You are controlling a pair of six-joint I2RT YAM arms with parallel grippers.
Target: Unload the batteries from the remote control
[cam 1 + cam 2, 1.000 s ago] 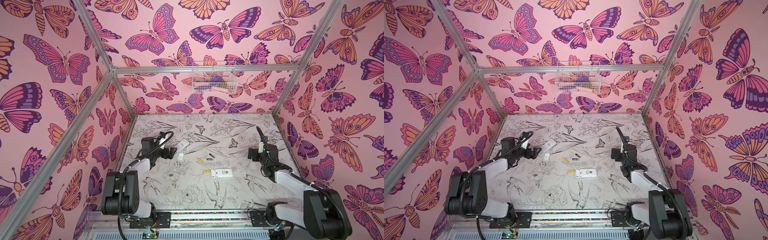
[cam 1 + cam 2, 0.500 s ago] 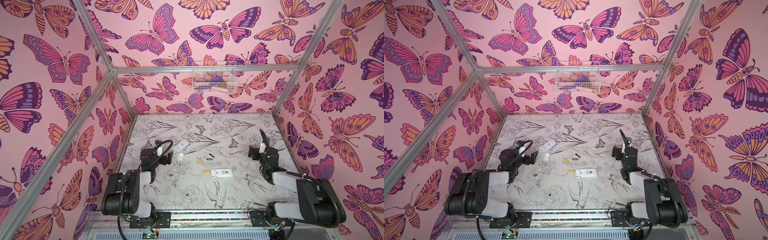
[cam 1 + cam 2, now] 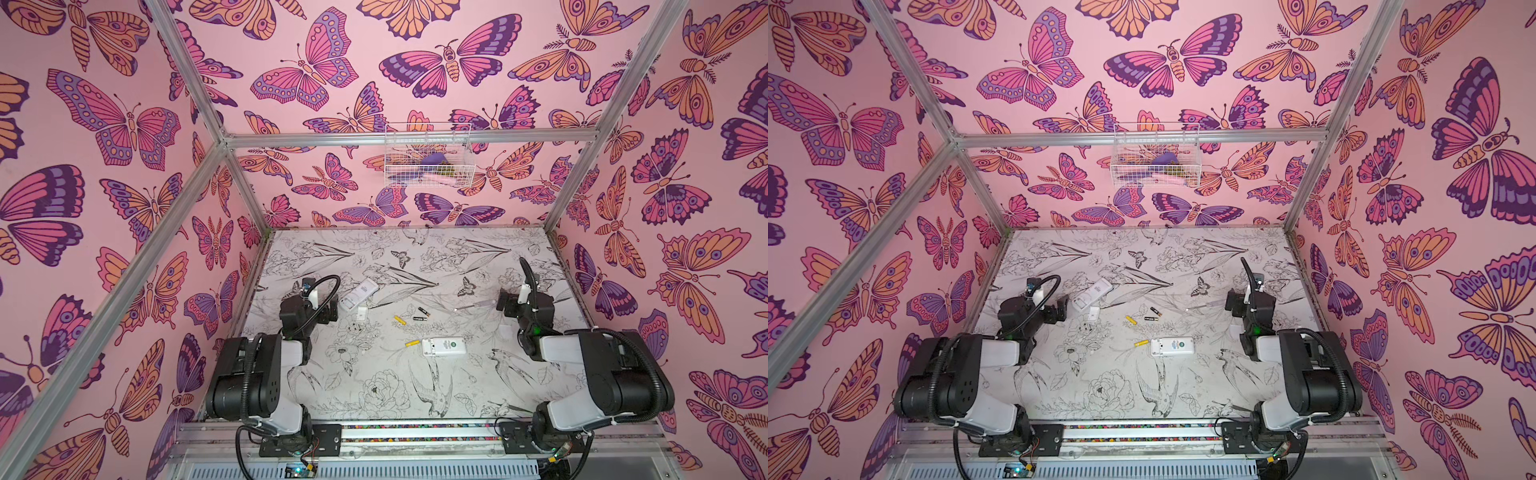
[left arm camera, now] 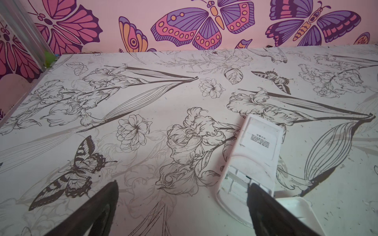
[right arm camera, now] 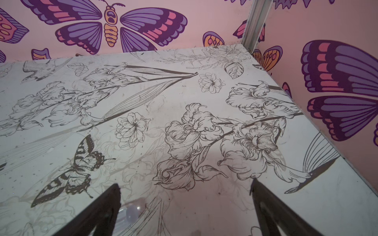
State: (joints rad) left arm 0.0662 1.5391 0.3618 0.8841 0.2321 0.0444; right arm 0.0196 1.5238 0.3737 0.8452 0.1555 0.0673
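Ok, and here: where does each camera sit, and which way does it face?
Top views: high above the front edge, looking down across the table to the back wall; both arms, left gripper and right gripper show.
Left wrist: on the left arm, low, facing the back wall; open fingers, far remote by one.
Right wrist: on the right arm, facing the back right corner; open fingers, screwdriver beside one.
Shared: top views and left wrist show the far remote; top views and right wrist the screwdriver.

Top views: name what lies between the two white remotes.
In both top views, a loose yellow battery lies between the far remote and the near remote; two black batteries sit just beside it.
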